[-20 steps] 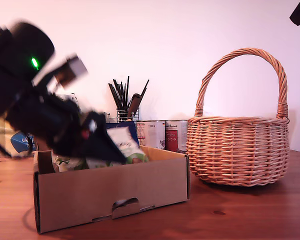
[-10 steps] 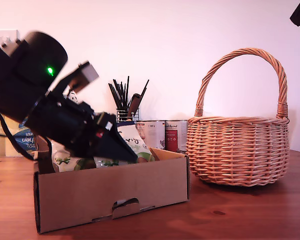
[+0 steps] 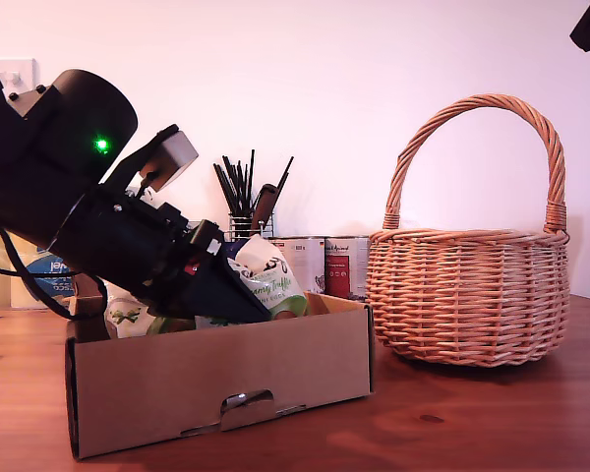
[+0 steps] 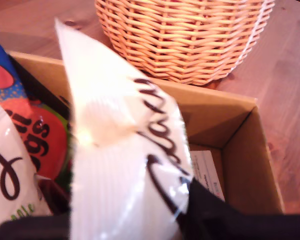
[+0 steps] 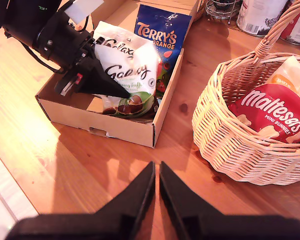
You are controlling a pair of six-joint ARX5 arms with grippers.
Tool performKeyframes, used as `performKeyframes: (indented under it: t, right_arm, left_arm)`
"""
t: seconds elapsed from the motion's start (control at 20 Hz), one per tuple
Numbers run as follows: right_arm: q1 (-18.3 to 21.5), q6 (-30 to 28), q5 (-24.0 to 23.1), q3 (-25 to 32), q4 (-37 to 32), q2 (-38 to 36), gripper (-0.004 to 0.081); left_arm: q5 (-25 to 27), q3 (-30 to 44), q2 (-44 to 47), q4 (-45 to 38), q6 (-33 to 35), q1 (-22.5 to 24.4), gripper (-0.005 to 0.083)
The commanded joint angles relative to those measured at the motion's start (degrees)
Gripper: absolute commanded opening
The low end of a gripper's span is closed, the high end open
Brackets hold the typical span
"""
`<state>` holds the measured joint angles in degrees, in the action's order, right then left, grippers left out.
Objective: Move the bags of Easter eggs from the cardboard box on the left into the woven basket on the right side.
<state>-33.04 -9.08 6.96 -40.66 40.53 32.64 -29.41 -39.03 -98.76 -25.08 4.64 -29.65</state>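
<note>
My first gripper [image 3: 248, 298] is shut on a white-green Galaxy bag [image 3: 267, 280], holding it tilted just above the cardboard box [image 3: 216, 383] at the exterior view's left. The first wrist view shows that bag [image 4: 125, 165] filling the jaws, with another Galaxy bag [image 4: 7, 170] and the blue Terry's Orange bag [image 4: 0, 75] beside it in the box. The woven basket [image 3: 467, 295] stands at the exterior view's right and holds a red Maltesers bag [image 5: 272, 110]. My second gripper [image 5: 156, 172] hovers shut high above the table between the box [image 5: 115, 127] and the basket [image 5: 230, 145].
Behind the box stand tins [image 3: 324, 264] and a wire holder of dark utensils [image 3: 246, 202]. A yellow-blue pack [image 3: 49, 275] sits behind my first arm. A pale orange-white packet [image 5: 290, 75] lies in the basket behind the Maltesers bag.
My first arm has settled from a blur and raised the Galaxy bag, carrying it slightly toward the exterior view's right. The basket and box have not moved.
</note>
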Motion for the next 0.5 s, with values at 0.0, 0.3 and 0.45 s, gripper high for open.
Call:
performKeyframes:
  t: [0.0, 0.3, 0.45]
  right_arm:
    - [0.2, 0.0, 0.2, -0.3, -0.4, -0.2, -0.0012]
    - [0.2, 0.0, 0.2, -0.3, -0.3, -0.2, -0.0012]
    - [0.2, 0.0, 0.2, -0.3, -0.3, -0.2, -0.0012]
  left_arm:
    - [-0.4, -1.6, -0.9, -0.3, -0.2, -0.5, 0.0051]
    - [-3.2, -4.2, 1.4, -0.1, -2.4, -0.5, 0.0051]
    - [-3.1, -4.6, 5.3, 0.2, -2.7, -0.5, 0.0051]
